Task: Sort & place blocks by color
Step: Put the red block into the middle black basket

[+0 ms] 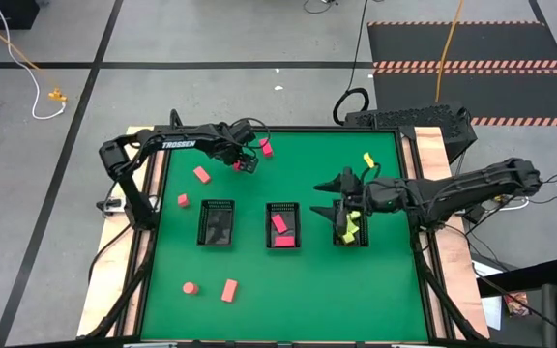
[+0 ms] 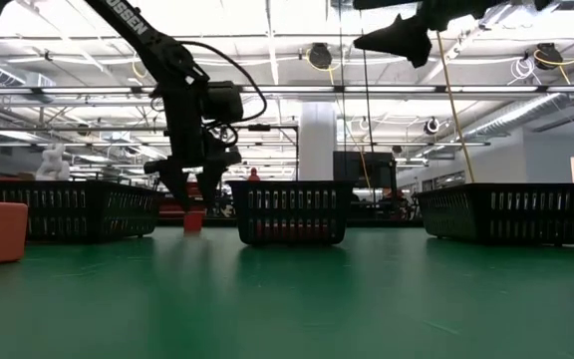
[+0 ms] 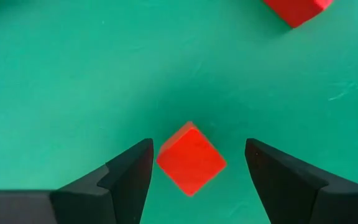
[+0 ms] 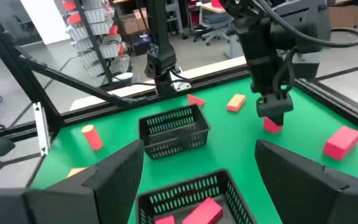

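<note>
My left gripper [image 3: 198,143] is open and points down at the far left of the green mat. Its fingers stand on either side of a small red cube [image 3: 190,159], which rests flat on the mat with a corner toward each finger. I see no touch. A pink-red block [image 1: 267,148] lies just beyond it. Salmon blocks [image 1: 202,175], [image 1: 183,200] lie to the left, and a cylinder [image 1: 190,288] and a bar [image 1: 229,290] lie near the front. My right gripper [image 1: 341,193] hangs open, high over the right basket [image 1: 349,230], with nothing between its fingers.
Three black mesh baskets stand in a row across the mat's middle. The left one [image 1: 217,222] looks dark inside, the middle one [image 1: 282,224] holds pink-red blocks, and the right one holds yellow-green pieces. A yellow-green block [image 1: 367,160] lies on the mat at the far right.
</note>
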Controlling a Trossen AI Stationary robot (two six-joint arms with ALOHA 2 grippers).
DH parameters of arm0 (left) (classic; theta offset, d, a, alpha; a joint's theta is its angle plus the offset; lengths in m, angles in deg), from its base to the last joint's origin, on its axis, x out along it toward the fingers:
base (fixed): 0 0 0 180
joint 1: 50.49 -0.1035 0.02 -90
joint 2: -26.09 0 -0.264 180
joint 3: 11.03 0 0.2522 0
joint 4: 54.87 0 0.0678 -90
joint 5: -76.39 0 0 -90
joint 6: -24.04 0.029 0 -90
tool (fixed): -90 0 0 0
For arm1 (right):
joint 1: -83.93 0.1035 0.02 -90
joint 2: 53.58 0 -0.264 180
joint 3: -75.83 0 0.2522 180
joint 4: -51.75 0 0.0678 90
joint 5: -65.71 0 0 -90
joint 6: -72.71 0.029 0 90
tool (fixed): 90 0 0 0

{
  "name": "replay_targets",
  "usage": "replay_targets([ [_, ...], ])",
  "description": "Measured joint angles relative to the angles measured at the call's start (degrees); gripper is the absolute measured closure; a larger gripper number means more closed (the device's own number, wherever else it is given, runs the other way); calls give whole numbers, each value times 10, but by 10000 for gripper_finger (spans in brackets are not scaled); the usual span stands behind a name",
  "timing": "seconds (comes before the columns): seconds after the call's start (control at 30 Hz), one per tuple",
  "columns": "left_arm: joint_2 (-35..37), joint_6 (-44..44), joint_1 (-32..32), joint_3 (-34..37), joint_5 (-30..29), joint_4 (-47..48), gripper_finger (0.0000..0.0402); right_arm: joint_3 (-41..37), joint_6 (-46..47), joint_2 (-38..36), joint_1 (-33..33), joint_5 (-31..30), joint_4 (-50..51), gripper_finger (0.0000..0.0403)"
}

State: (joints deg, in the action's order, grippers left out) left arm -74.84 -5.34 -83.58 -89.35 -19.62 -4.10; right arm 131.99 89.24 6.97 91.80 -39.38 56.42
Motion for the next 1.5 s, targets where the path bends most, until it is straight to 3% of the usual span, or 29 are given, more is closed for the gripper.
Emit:
replay_targets([
  [0.57, -49, -9, 7, 0, 1, -1, 147, -10, 14, -8, 1, 1, 4, 103],
  [1.07, -49, -3, 10, 0, -4, -2, 150, -10, 8, -8, 1, 1, 4, 103],
  [1.17, -49, -3, 10, 1, -5, -2, 176, -10, 8, -8, 1, 1, 4, 103],
  [1.37, -48, -3, 14, 1, -5, -7, 269, -10, 8, -8, 1, 1, 4, 103],
  [1.5, -48, 6, 13, 1, -5, -7, 271, -10, 8, -8, 1, 1, 3, 103],
])
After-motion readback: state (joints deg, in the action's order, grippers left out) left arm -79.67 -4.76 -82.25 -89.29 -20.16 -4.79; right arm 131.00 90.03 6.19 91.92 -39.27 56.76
